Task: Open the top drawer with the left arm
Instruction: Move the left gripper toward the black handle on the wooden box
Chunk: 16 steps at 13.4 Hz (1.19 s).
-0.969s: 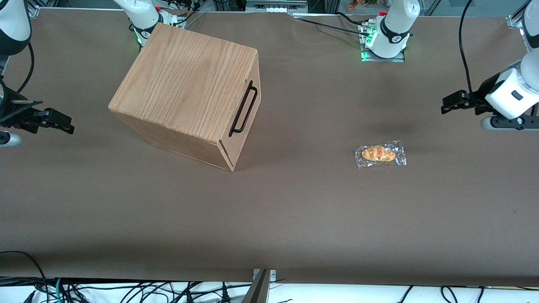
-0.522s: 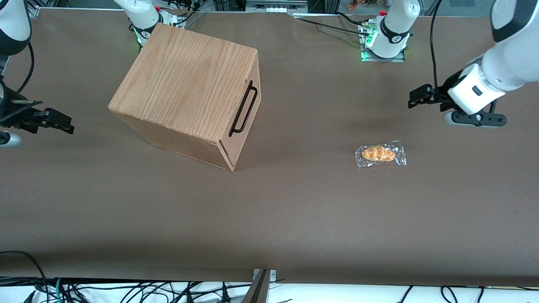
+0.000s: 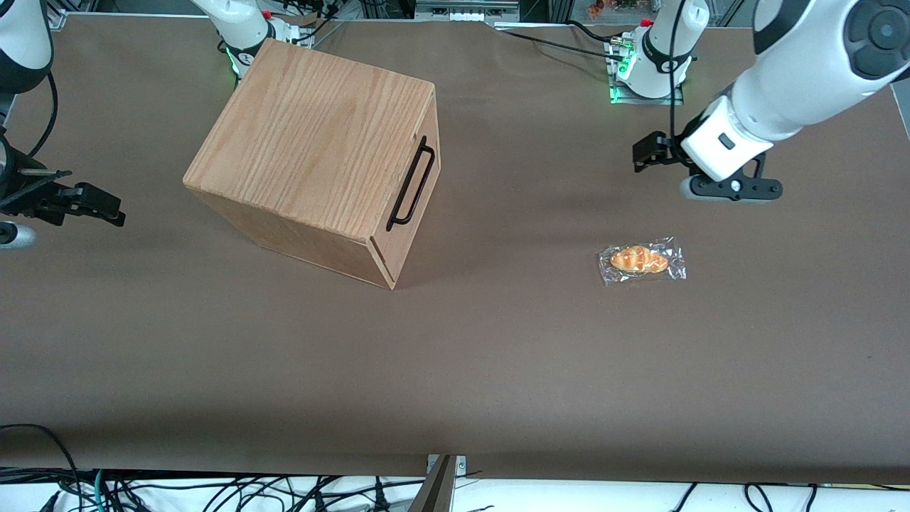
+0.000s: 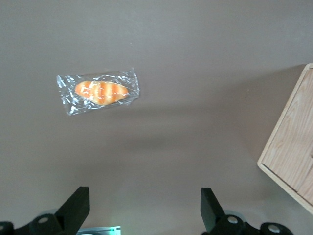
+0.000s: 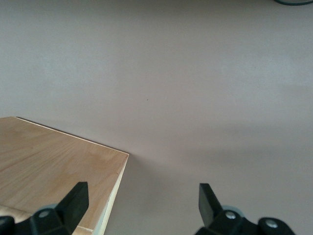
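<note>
The wooden cabinet (image 3: 313, 149) stands turned at an angle toward the parked arm's end of the table. Its top drawer (image 3: 414, 179) is shut flush, and the long black bar handle (image 3: 421, 186) faces the working arm's end. My left arm's gripper (image 3: 642, 153) hovers above the table well short of the handle, pointing nearly straight down. It is open with nothing between its fingers (image 4: 74, 208). In the left wrist view the gripper (image 4: 143, 211) looks down on a wrapped bread roll on the table, with one corner of the cabinet (image 4: 293, 152) showing.
A bread roll in clear wrap (image 3: 642, 261) lies on the brown table (image 3: 498, 355), nearer the front camera than the gripper; it also shows as the wrapped roll (image 4: 100, 92). An arm base with a green light (image 3: 650, 71) stands at the table's back edge.
The left arm has swung in from the working arm's end of the table toward the cabinet, carrying the open gripper level with the roll and slightly farther from the front camera. The drawer has not moved.
</note>
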Motion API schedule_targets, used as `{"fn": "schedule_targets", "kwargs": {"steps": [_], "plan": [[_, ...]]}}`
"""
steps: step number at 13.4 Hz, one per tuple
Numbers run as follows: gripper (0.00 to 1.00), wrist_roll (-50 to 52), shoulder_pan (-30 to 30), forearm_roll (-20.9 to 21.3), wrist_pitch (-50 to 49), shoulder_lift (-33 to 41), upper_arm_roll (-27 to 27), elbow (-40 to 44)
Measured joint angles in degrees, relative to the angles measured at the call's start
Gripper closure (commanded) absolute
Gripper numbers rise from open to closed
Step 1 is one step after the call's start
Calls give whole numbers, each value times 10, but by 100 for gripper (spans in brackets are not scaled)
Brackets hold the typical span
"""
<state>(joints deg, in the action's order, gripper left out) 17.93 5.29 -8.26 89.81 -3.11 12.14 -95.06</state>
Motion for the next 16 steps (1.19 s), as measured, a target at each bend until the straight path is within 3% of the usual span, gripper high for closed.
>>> {"fn": "schedule_targets", "kwargs": {"steps": [9,16], "plan": [[0,123,9,0,2,-40,88,46],[0,208,72,0,47,-68,97,62]]}}
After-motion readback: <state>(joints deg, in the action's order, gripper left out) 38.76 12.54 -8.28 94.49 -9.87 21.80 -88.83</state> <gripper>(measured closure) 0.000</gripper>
